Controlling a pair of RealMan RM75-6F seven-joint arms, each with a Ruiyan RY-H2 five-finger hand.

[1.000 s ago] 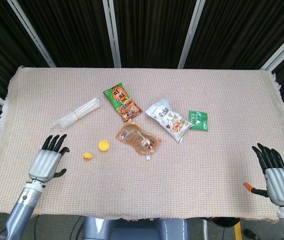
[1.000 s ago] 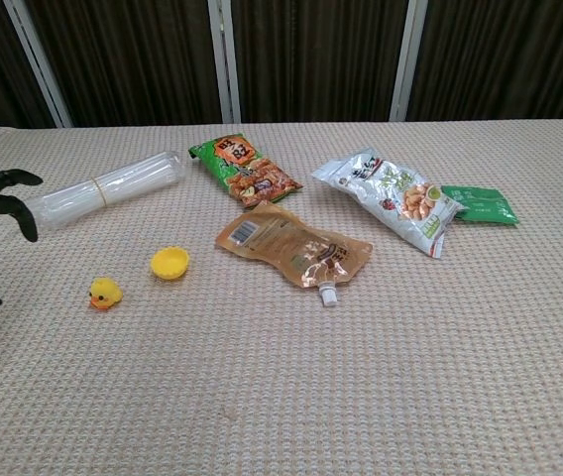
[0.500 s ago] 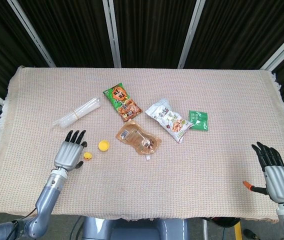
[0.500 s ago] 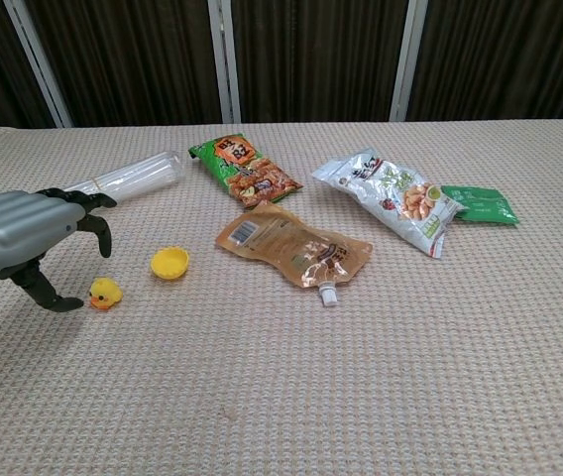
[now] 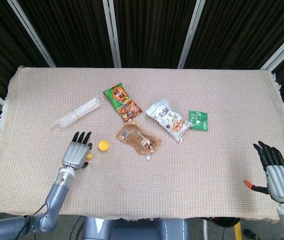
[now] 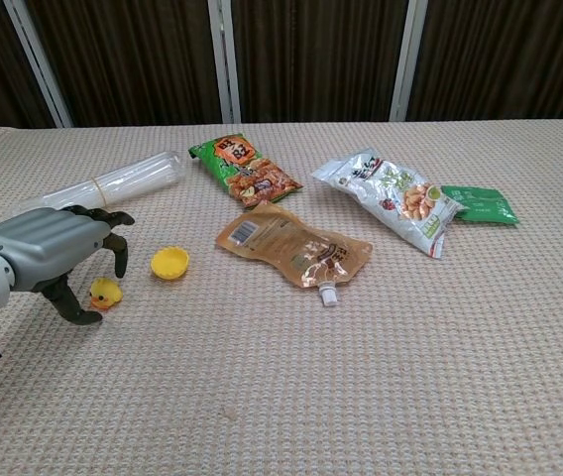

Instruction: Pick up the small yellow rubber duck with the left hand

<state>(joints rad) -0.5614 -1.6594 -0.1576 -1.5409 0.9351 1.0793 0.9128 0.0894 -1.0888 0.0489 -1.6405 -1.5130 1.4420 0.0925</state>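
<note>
Left hand (image 6: 49, 253) has slid further right since half a second ago and now sits right over the small yellow rubber duck (image 6: 104, 293), fingers curled down around it with the thumb hooked under on the near side. The duck's on the table (image 6: 361, 397) in the same spot, near-left, just left of the yellow cap (image 6: 169, 263). Can't tell if the fingers have actually clamped on it; it looks caged rather than lifted. From the head view the duck is almost hidden under the left hand.

Right hand (image 5: 278, 172) hangs at the near right edge, fingers spread, holding nothing, same as before. The snack bags, the brown pouch (image 6: 293, 250) and the clear plastic roll (image 6: 113, 183) haven't budged.
</note>
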